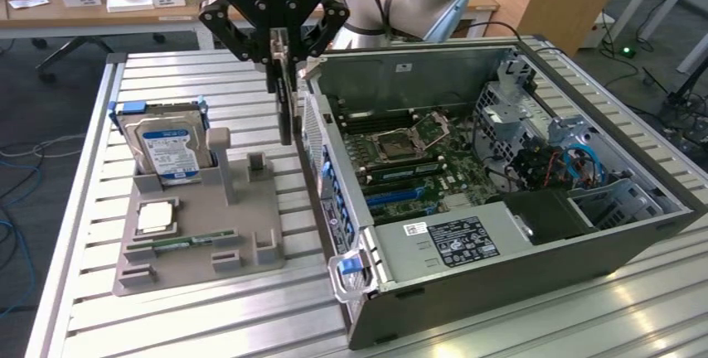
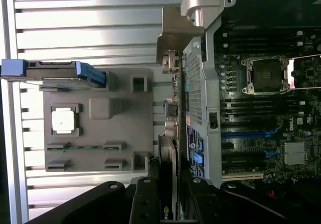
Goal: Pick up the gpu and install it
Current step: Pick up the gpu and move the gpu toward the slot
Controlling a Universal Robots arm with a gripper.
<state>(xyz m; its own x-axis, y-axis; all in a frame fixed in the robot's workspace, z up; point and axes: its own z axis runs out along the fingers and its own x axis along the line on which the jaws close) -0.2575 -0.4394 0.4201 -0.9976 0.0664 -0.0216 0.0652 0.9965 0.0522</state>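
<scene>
**Step in hand: carrying the gpu to the case**

1. Grip state. The end effector [image 1: 282, 58] is clenched on the gpu [image 1: 285, 105], with 1 finger on each flat face near the card's upper edge. In the wrist view the end effector [image 2: 169, 176] pinches the same thin dark card [image 2: 170, 108], seen edge-on.

2. Position of the card. The gpu hangs vertically below the end effector, with its length running level, out to one side of the grip. It is outside the computer case [image 1: 498, 234], just beside the perforated rear wall. The grey fixture [image 1: 199, 234] that carries the hard drive [image 1: 166, 147] lies on the exterior view's left of the card. The card appears clear of the fixture. Whether it touches the rear wall cannot be told.

3. Doing the step well (judgement).
   - Keep the card plumb. A long board held at 1 edge is likely to swing or pivot in the grip.
   - Lift the lower edge above the case rim before any sideways travel. The rear wall is the nearest obstruction.
   - Align the card's long axis with the blue slot [image 1: 387, 198] on the motherboard [image 1: 409, 151], with the bracket end toward the rear wall.
   - Move slowly. A slip between the fingers would spoil the alignment.

4. Support. The case and the fixture rest on the slatted bench [image 1: 221, 316].
</scene>
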